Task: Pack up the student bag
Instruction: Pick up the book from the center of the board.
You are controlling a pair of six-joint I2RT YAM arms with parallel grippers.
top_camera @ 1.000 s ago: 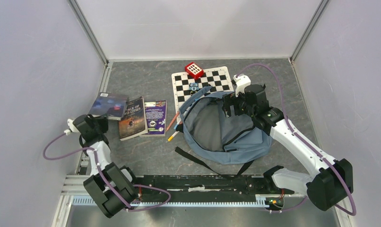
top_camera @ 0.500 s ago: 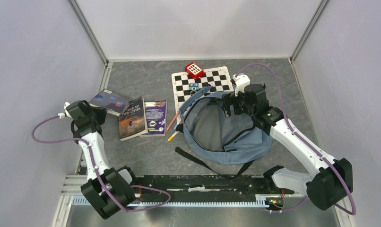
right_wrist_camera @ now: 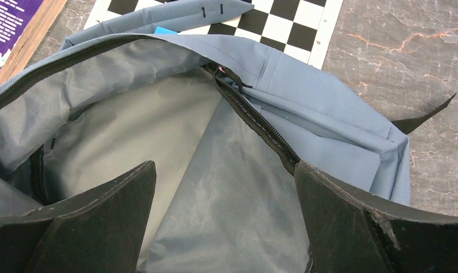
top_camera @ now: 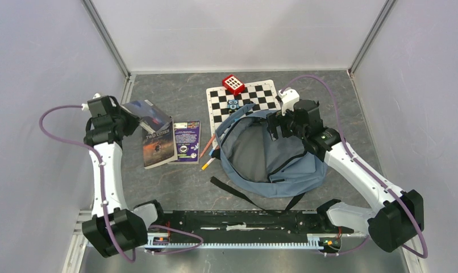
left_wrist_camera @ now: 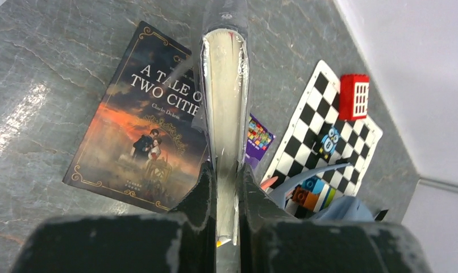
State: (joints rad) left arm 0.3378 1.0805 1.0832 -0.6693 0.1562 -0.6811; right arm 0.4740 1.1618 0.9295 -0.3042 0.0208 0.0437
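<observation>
Three books [top_camera: 158, 147], one student bag [top_camera: 283, 170], one chessboard [top_camera: 262, 94], one red toy [top_camera: 233, 84].

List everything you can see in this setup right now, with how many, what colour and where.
student bag: one, blue-grey, open, centre-right of table
chessboard mat: one, black and white, far side, partly under the bag
red block: one, at the mat's far edge
owl toy: one, blue, on the mat
Tale of Two Cities book: one, dark cover, flat, left of centre
purple booklet: one, beside that book
pencils: two, orange and yellow, between booklet and bag
dark-covered book: one, lifted, in the left gripper
table: one, dark grey
left gripper: shut on the dark-covered book
right gripper: open, over the bag's opening
</observation>
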